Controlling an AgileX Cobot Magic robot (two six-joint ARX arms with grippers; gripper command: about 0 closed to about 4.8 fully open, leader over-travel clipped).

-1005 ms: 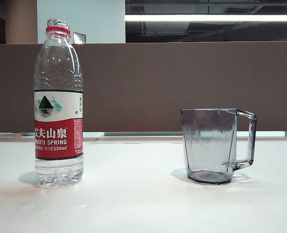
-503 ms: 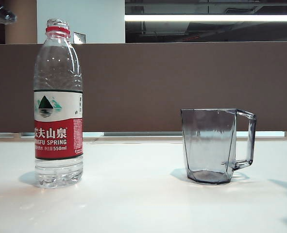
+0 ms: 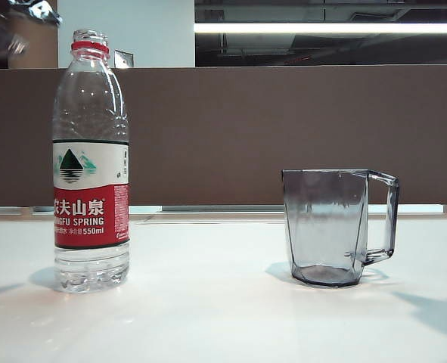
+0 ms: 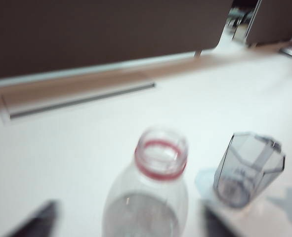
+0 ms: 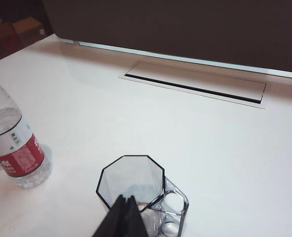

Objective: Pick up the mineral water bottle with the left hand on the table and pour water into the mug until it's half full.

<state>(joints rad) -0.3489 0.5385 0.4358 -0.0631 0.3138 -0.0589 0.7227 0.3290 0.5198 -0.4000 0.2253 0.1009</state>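
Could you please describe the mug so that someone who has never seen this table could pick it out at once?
On the glossy white tabletop, in front of the brown partition, two things stand well apart. The clear grey-tinted faceted plastic mug is the right-hand one in the exterior view, its angular handle turned away from the tall clear plastic water bottle on the left. It is about half the bottle's height, open-topped and label-free.

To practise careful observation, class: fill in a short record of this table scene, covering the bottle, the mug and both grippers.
Bottle: mineral water bottle, upright on the table, uncapped, left of the mug in the exterior view
Cup: mug, upright, looks empty, handle on the side away from the bottle
Left arm: left gripper still short of the bottle, jaws open, not gripping
Right arm: right gripper higher than the mug but back from it, jaws shut, holding nothing
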